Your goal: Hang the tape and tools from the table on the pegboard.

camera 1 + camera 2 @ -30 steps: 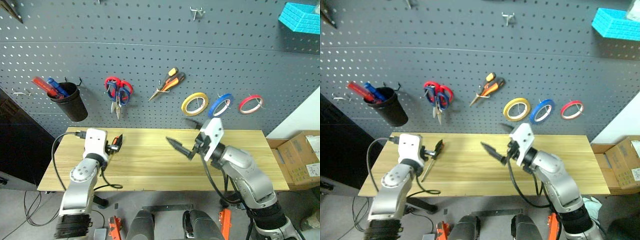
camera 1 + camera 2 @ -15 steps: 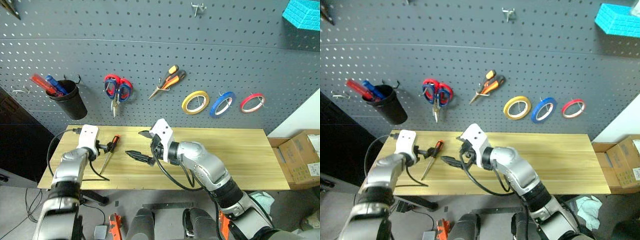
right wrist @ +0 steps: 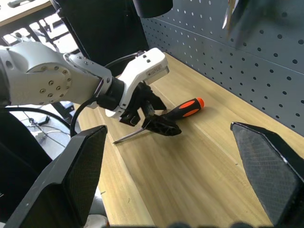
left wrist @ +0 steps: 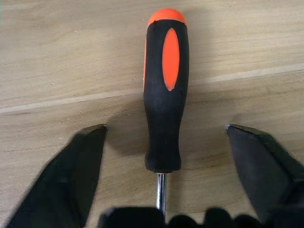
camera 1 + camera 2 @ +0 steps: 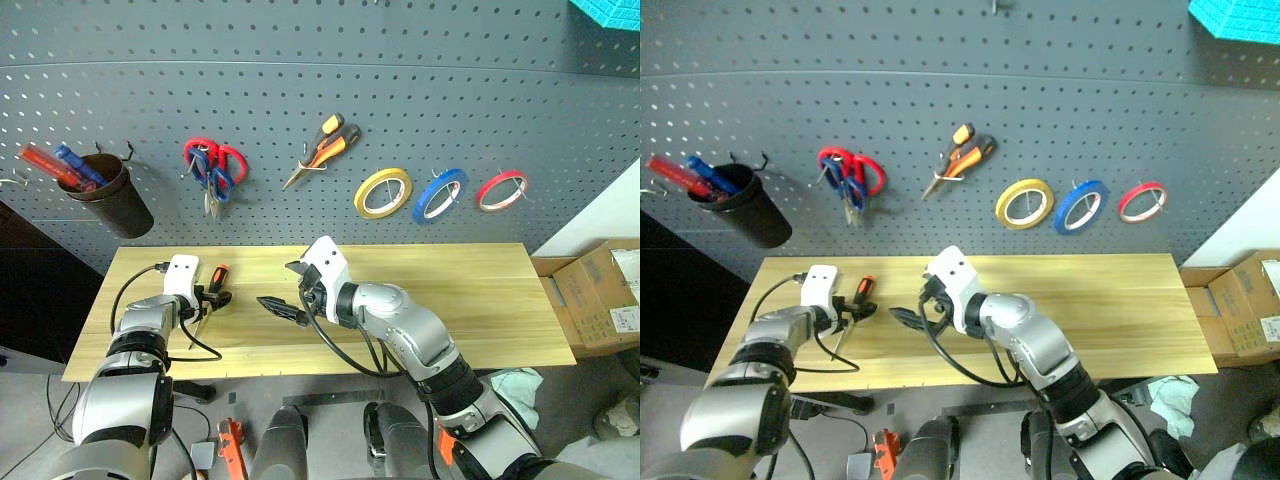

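Overhead, the screwdriver (image 5: pixel 218 277) lies at the surface's (image 5: pixel 490 300) left end, under the left claw (image 5: pixel 213 298); the right claw (image 5: pixel 277 286) gapes empty nearby.

Left wrist: claw wide, straddling the handle, untouched.

Right wrist: agrees.

Judged light and rigid; grip the rubbery handle, not the slick shaft.

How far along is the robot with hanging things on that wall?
Nearly done, it seems. The blue tape, the blue-handled scissors and the pliers already hang on the pegboard. In hand: the left gripper straddles a screwdriver lying on the table, fingers apart, not yet closed. Left: gripping and hanging it.
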### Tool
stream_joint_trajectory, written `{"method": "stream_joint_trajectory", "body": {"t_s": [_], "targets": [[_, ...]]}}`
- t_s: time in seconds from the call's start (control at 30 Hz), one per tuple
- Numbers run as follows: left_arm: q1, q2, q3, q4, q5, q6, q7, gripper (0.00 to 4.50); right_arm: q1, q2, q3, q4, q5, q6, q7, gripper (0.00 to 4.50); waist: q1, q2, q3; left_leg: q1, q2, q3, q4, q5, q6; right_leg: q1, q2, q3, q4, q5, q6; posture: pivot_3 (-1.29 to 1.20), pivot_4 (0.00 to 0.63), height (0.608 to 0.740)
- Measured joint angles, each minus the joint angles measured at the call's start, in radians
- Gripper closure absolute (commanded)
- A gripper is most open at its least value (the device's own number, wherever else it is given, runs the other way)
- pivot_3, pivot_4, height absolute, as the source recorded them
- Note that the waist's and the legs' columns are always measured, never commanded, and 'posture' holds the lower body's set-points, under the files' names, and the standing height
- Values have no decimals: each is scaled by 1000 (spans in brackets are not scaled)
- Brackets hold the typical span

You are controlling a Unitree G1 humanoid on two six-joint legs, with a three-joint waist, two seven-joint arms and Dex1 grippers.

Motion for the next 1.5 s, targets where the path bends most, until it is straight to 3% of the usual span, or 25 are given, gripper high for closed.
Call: {"method": "stream_joint_trajectory", "body": {"t_s": [0.27,0.4,0.5,0.73,0.83,0.93,1.0,1.1,1.3,1.4,1.5], "targets": [[-13,1,-2,3,4,2,-7,4026,0,-1,-18,-1,-5,4,-1,0,-1,2,10,0,0,0,-1,0,0,0,0,0,-1,0,0,138,301,740],[1,1,-21,-24,17,-8,-29,4030,0,-1,-18,-1,-5,3,5,0,-1,2,10,0,0,0,-1,0,0,-1,0,0,-1,0,1,144,283,740],[85,2,-52,-160,32,-37,-57,4030,14,-29,-23,-35,4,6,23,0,-1,2,10,-1,0,1,-2,0,0,-1,-1,1,-2,0,1,153,254,740],[573,-40,-6,-1071,-5,-6,24,4030,127,-105,-247,-372,282,160,71,0,5,-1,7,-14,8,-6,-1,-2,-4,-8,-9,-2,-6,1,-1,191,176,740],[685,-89,33,-1366,135,-67,227,4030,140,-105,-323,-488,442,258,48,0,9,-2,4,-13,8,-6,-1,-2,-4,-7,-8,-3,-6,0,1,210,132,740],[686,-104,118,-1498,270,-111,416,4030,115,-67,-375,-505,543,314,-15,0,12,-3,-11,-11,2,-5,0,-1,-3,-7,-5,-3,-4,1,1,226,103,740],[622,-101,142,-1501,301,-123,470,4030,53,-35,-391,-489,557,310,-52,0,15,-1,-23,-8,1,-4,0,0,-1,-4,-1,-4,-4,2,2,231,82,740],[373,-75,133,-1392,304,-141,493,4030,-97,37,-391,-406,542,246,-88,0,32,-7,-38,-6,1,-3,0,4,3,-2,1,-6,-7,9,3,242,59,740],[-152,-28,109,-874,208,-281,462,4030,-230,107,-354,-192,427,51,-83,0,56,-22,-79,-3,0,4,0,5,1,2,-1,-1,-9,10,5,246,29,740],[-304,-20,119,-627,160,-342,455,4030,-238,108,-347,-126,377,-20,-80,0,59,-23,-87,-4,-1,6,0,4,-1,0,-2,0,-9,11,4,239,27,740],[-349,-13,136,-460,118,-396,446,4030,-236,103,-346,-117,349,-55,-81,0,58,-23,-90,-5,0,6,-1,3,-1,-3,-2,0,-7,13,0,225,32,740]]}}
